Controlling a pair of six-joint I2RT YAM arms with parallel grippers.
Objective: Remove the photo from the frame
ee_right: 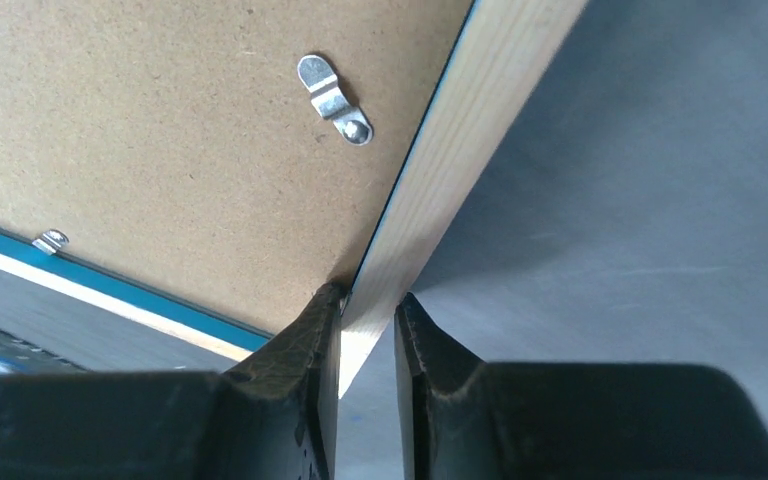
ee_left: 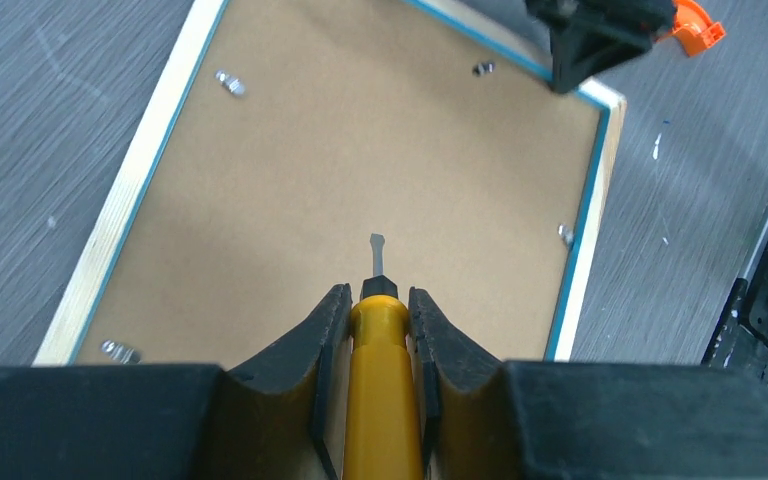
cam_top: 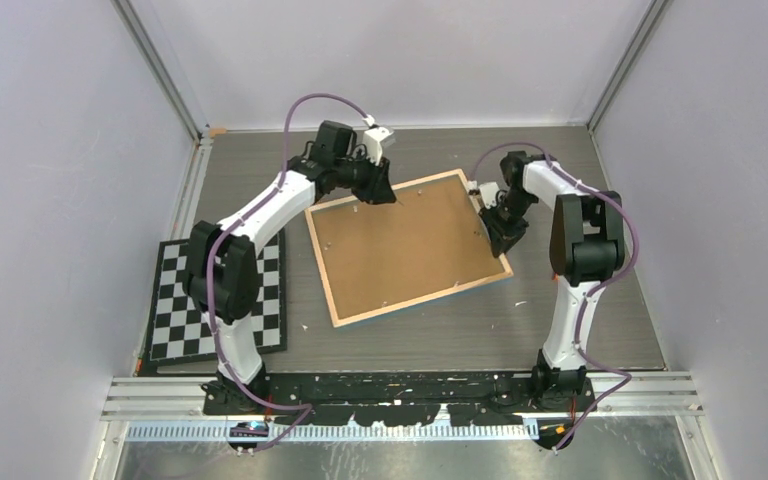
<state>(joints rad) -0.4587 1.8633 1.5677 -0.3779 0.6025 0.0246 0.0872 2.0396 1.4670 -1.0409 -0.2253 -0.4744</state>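
Yellow handle: screwdriver (ee_left: pixel 380 385), item one, clamped in my left pincer (ee_left: pixel 378 296). Both black fingers press its sides. The thin flat blade points forward over brown fibreboard. I cannot tell whether the tip touches it.

Pale wood: item two, the rim of the frame (ee_right: pixel 450 160), pinched in my right pincer (ee_right: pixel 368 297). One finger sits on the inner side by the board, the other on the outer side. The grip is on the frame's right edge, close to its near corner.

Frame, further particulars: it lies back upward on the table (cam_top: pixel 570 310) between my two arms, turned slightly askew. A thin blue line runs inside the wood rim. My left pincer is over its far edge, my right at its right edge.

Board (ee_left: pixel 360 150): brown, plain, filling the frame's back.

Tabs (ee_right: pixel 335 98): small, silver-coloured metal, set near the rim at several places round the board. One is just ahead of my right fingers.

Table: grey, wood-grained, with a few pale flecks.

Checkerboard (cam_top: pixel 175 310): black and white, flat on the table by my left arm's base, apart from the frame.
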